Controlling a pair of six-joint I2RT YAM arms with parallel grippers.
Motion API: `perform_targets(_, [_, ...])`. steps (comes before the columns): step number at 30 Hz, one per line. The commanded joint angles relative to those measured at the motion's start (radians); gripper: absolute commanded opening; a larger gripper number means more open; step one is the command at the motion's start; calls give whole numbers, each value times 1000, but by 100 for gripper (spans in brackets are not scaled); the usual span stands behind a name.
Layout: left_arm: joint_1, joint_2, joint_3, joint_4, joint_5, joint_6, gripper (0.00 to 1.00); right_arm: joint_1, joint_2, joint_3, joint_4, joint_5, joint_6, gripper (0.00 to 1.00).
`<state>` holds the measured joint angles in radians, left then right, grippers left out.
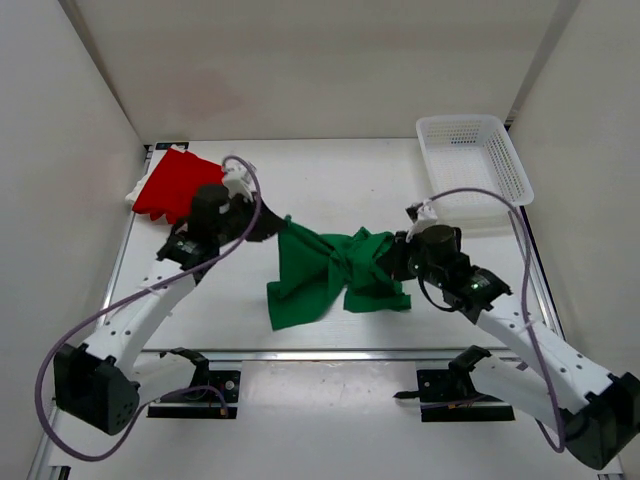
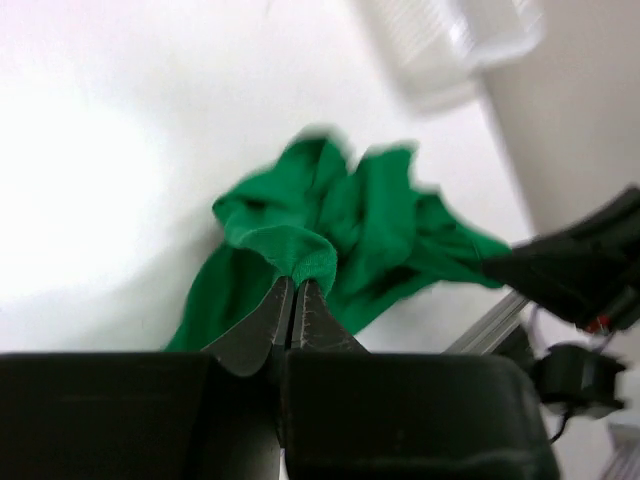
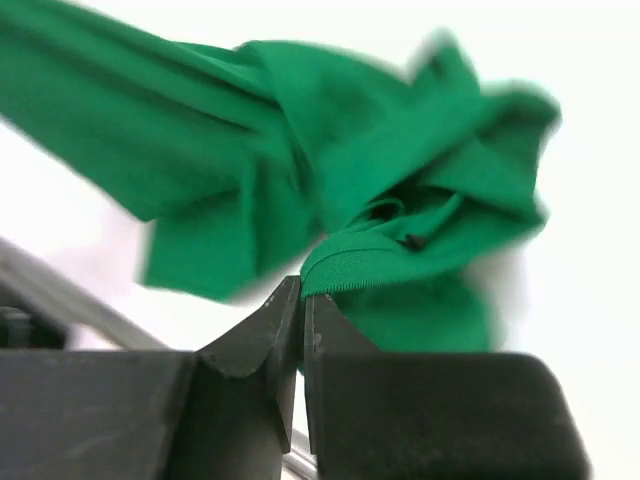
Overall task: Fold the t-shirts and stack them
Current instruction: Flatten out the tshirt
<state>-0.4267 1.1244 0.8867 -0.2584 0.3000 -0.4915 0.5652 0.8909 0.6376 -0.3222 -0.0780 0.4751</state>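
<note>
Overhead, I have the green t-shirt (image 1: pixel 330 270) strung between my two hands in the middle of the table (image 1: pixel 330 180). My left gripper (image 1: pixel 275 225) pinches one corner up and to the left, my right gripper (image 1: pixel 395 255) sits at the bunched cloth on the opposite side, and the loose body of the shirt sags to the surface between them. I judge the reason for holding it at two far points is to pull it flat before any fold can be made; for now it is twisted and knotted in the centre, not spread. The red t-shirt (image 1: pixel 175 185) lies at the far left corner with a bit of the cream-white t-shirt (image 1: pixel 135 192) showing beside it, well apart from the green one, and the basket (image 1: pixel 505 165) stands at the far right. Through my left wrist camera, the jaws of the left gripper (image 2: pixel 293 300) are pressed together with a rolled hem of the green t-shirt (image 2: pixel 370 220) nipped at their very tips, and the rest of the cloth trails away from me toward the other arm. Through my right wrist camera, the right gripper (image 3: pixel 301 295) is likewise closed tight, and a ribbed edge of the green t-shirt (image 3: pixel 300 170) meets the fingertips and looks caught there, though only by a thin bite, with the bulk of the fabric hanging crumpled just beyond and above.
</note>
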Motion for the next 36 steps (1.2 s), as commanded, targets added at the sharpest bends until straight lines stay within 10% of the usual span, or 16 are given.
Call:
perform_targets(1, [106, -119, 190, -22, 94, -9, 0, 96, -72, 251, -88, 113, -73, 1])
perform_targets(11, [390, -89, 757, -235, 131, 24, 0, 541, 8, 792, -267, 412, -180, 0])
perform_targets(15, [425, 10, 865, -278, 133, 28, 0, 233, 39, 758, -229, 212, -185, 0])
perform_targets(18, [463, 58, 792, -246, 151, 22, 0, -226, 52, 537, -41, -386, -103, 0])
perform_targets(20, [473, 89, 680, -210, 151, 21, 0, -425, 91, 403, 96, -515, -2, 0])
perform_targets(26, [378, 533, 786, -197, -56, 73, 2, -443, 542, 498, 209, -478, -18, 0])
perform_targets(32, [414, 934, 1284, -412, -56, 56, 43, -441, 770, 876, 61, -296, -81, 25])
perform_targets(36, [421, 787, 1023, -282, -93, 60, 77, -390, 630, 757, 92, -184, -121, 48])
